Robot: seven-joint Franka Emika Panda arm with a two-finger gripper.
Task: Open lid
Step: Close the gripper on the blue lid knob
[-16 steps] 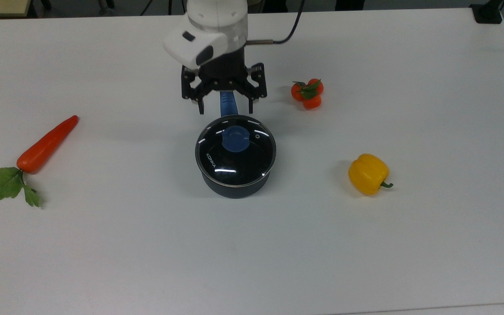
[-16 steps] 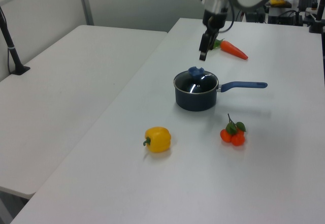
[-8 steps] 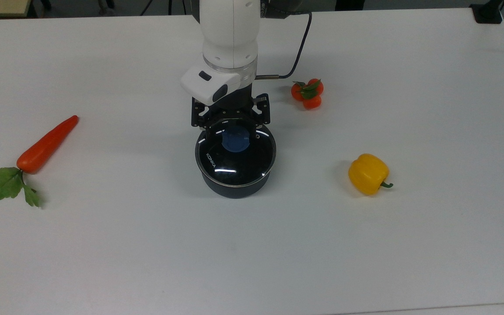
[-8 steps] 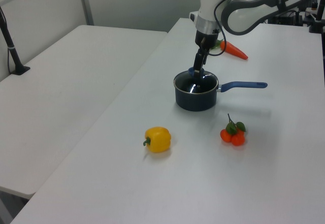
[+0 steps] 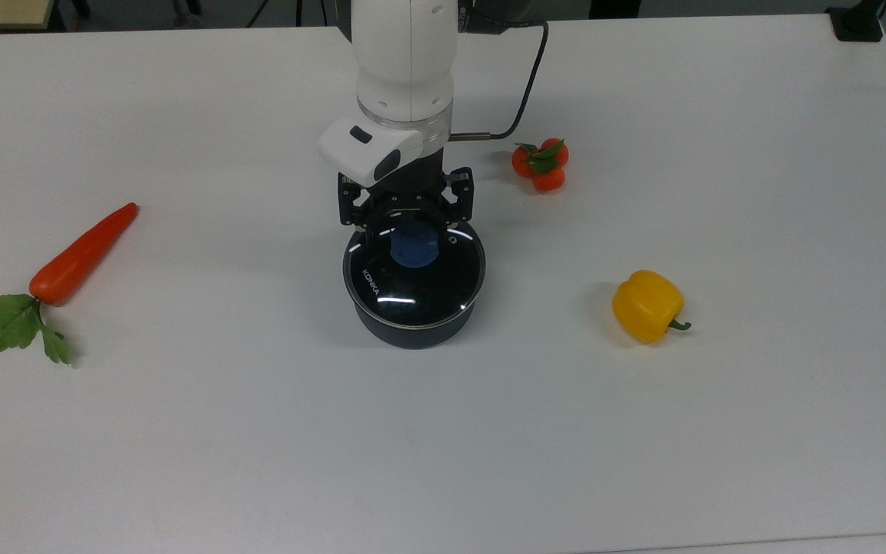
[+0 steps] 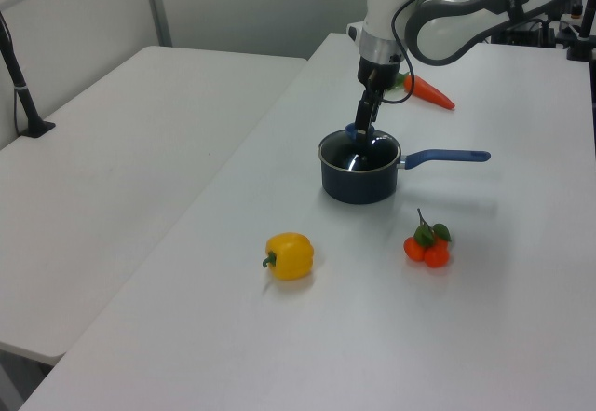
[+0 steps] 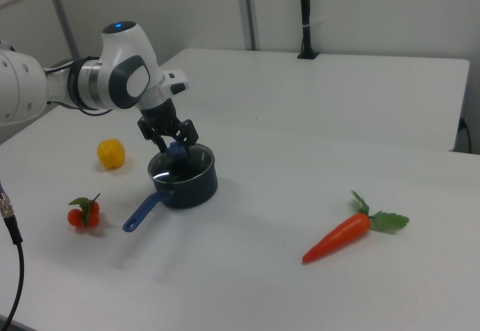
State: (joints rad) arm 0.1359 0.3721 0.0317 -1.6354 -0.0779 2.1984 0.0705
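The pincer [image 5: 408, 223] hides the far edge of the lid [image 5: 414, 269] in the top view and covers the pan's [image 6: 358, 176] handle; whether its fingers press the knob [image 5: 413, 248] cannot be told. The lid lies flat on the pan directly beneath, knob up between the fingers. The arm [image 7: 112, 76] reaches down, wrist vertical.
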